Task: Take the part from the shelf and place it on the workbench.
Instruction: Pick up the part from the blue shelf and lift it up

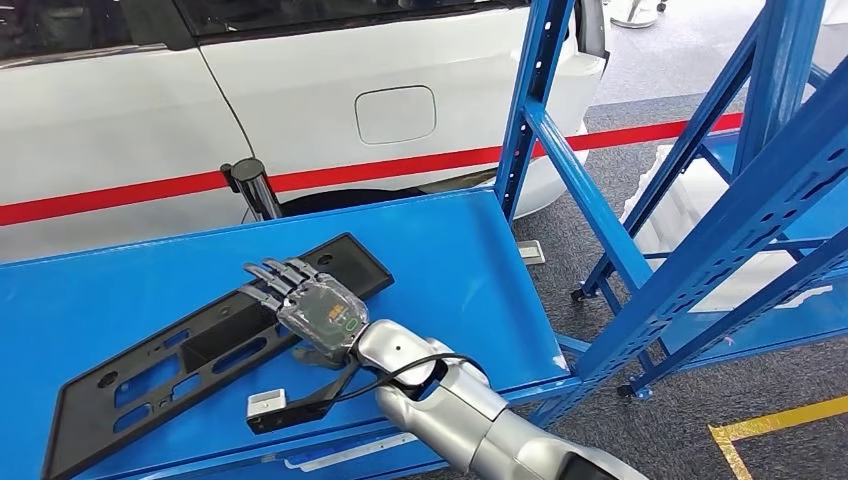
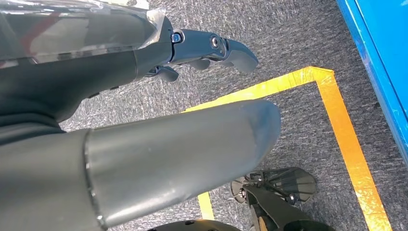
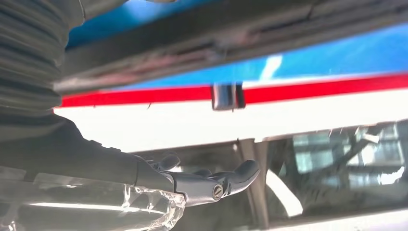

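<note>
A long black plastic part (image 1: 200, 350) with several cut-outs lies flat on the blue surface (image 1: 450, 270), running from the near left corner toward the middle. My right hand (image 1: 305, 305) hovers over the part's far half, fingers stretched out flat and apart. The right wrist view shows the fingers (image 3: 226, 180) a little clear of the part (image 3: 216, 33), with nothing held. My left hand (image 2: 120, 62) hangs beside the blue surface over the grey carpet, fingers straight and holding nothing.
A white car (image 1: 330, 90) stands just behind the blue surface, with a red barrier belt and a black post (image 1: 255, 185) at its far edge. Blue rack uprights (image 1: 590, 190) rise at the right, with white foam pieces (image 1: 690, 210) behind them. Yellow tape (image 1: 770, 425) marks the floor.
</note>
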